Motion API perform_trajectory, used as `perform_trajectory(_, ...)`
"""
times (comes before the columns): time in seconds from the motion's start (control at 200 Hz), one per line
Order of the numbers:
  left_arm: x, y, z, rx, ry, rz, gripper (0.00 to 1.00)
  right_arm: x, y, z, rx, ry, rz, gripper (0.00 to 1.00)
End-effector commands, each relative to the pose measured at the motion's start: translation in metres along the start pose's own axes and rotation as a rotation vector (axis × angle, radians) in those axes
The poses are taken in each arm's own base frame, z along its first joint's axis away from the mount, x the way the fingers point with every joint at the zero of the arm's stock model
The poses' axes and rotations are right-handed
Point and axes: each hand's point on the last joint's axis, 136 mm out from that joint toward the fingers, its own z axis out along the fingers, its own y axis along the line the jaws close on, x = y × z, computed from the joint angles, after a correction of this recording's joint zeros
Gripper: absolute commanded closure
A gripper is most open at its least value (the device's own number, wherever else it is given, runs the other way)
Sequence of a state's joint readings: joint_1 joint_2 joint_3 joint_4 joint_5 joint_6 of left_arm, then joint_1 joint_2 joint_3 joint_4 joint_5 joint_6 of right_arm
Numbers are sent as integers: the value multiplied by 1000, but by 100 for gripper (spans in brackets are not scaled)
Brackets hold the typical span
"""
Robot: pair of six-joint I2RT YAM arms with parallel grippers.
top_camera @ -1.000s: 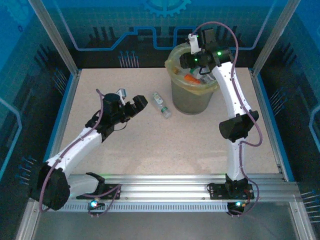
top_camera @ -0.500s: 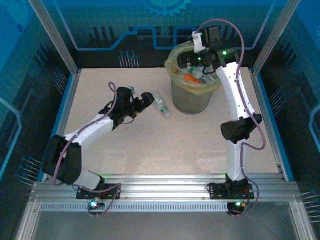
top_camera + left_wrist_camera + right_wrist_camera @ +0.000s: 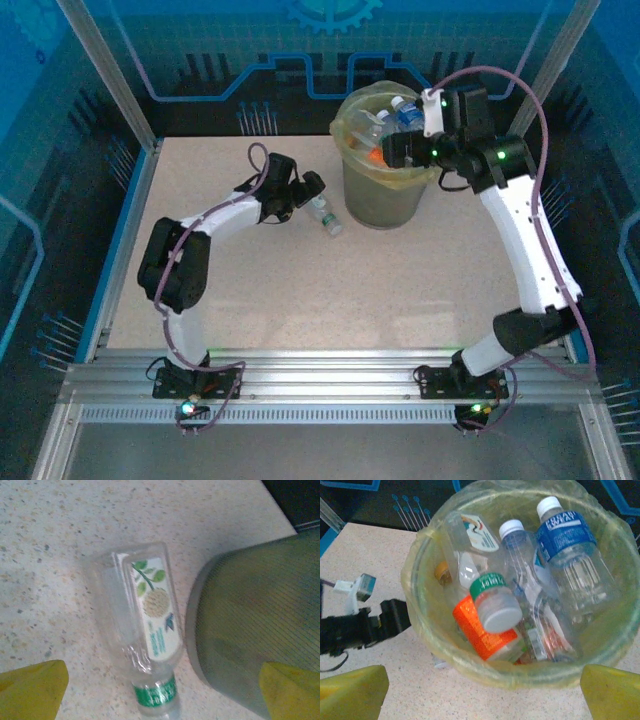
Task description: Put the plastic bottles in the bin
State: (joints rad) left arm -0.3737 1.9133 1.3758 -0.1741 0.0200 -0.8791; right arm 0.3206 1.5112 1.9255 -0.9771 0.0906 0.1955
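Bottle (image 3: 145, 630) clear, green-banded, lying flat | left gripper (image 3: 160, 695) wide, empty | right gripper (image 3: 481, 696) wide, empty

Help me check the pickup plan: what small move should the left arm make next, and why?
Probably lower the left gripper around the bottle and close. Its jaws stand open, straddling the bottle's cap end, and the bottle lies on the table beside the bin, not yet inside.

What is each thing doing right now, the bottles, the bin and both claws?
bin: upright, bag-lined, partly full.
bottles in bin: piled up inside.
bottle on table: lying on its side beside the bin, not held.
left gripper: open, over the bottle on table.
right gripper: open, empty, above the bin.
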Motion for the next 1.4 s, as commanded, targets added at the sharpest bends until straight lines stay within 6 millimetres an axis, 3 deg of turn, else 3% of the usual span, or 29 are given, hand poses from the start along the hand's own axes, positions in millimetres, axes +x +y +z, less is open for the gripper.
perform_trajectory(0.0, -2, 13, 10, -130, -15, 47, 1, -1, -2, -13, 19, -82, 21, 0)
perform_trajectory(0.24, -5, 16, 40, -196, 14, 58, 1, 24, -8, -27, 35, -103, 44, 0)
perform_trajectory(0.615, -1, 21, 65, -266, 65, 117, 1, 38, -10, -33, 31, -109, 57, 0)
perform_trajectory(0.84, 6, 35, 66, -312, 76, 128, 2, 47, -7, -29, 18, -89, 72, 0)
perform_trajectory(1.391, 25, 43, 49, -257, 103, 49, 30, 76, 20, -22, -22, -41, 62, 0)
